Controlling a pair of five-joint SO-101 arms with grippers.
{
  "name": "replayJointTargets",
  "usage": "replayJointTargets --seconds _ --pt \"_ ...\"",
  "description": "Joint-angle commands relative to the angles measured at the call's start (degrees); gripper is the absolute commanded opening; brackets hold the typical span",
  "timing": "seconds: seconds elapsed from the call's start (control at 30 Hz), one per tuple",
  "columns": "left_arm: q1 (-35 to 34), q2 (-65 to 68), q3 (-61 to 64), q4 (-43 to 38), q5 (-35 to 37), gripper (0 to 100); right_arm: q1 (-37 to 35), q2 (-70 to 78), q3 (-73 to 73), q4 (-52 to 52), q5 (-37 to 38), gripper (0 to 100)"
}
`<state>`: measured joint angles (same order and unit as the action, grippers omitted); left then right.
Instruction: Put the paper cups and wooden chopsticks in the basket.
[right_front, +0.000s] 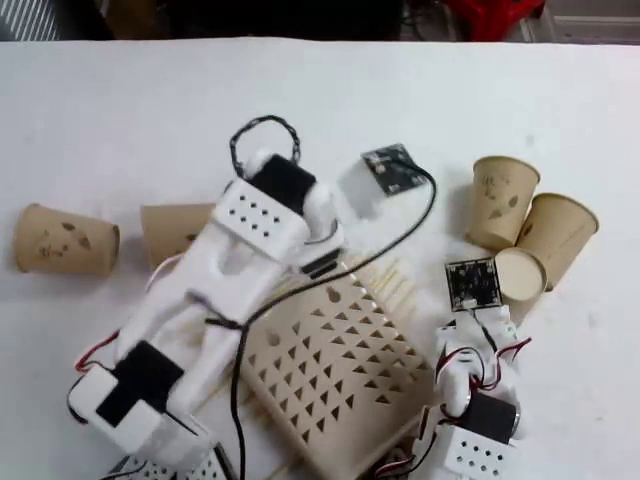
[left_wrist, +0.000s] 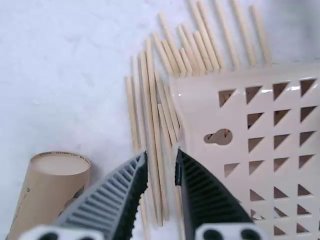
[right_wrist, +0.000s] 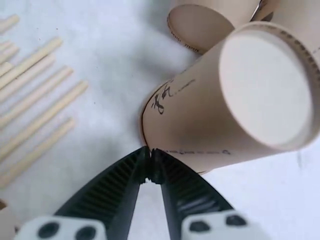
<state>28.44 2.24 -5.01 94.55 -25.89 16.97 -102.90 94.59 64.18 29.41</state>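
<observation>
Toward the table's (right_front: 300, 90) right edge, right gripper (right_wrist: 150, 154) is closed beside a tan paper cup (right_wrist: 215, 100); left gripper (left_wrist: 161, 158) gapes over pale chopsticks (left_wrist: 150, 100), basket (left_wrist: 250, 140) hiding some.

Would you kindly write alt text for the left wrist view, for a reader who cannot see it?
The left gripper, slightly open, hangs over a loose spread of wooden chopsticks on the white table, right beside the perforated beige basket. A paper cup lies on its side nearby.
</observation>
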Motion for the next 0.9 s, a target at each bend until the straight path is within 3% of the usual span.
replayJointTargets --seconds 0.0,0.33,0.47,0.6,0.87 --pt "-1.0 2.0 -2.5 3.3 -4.3 12 -0.2 -0.4 -0.4 0.4 1.4 1.8" --pt "2.4 2.5 -2.3 4.0 -4.1 13 -0.3 -0.4 0.2 0.1 1.8 1.8" --pt "4.6 2.4 -2.8 3.9 -1.9 19 -0.3 -0.4 0.2 0.1 1.8 1.8" --pt "5.3 2.5 0.7 -1.1 -1.4 26 -0.3 -0.4 0.2 0.1 1.8 1.8" --pt "0.9 2.6 10.4 -13.3 -1.5 25 -0.1 -0.4 0.2 0.3 1.8 1.8"
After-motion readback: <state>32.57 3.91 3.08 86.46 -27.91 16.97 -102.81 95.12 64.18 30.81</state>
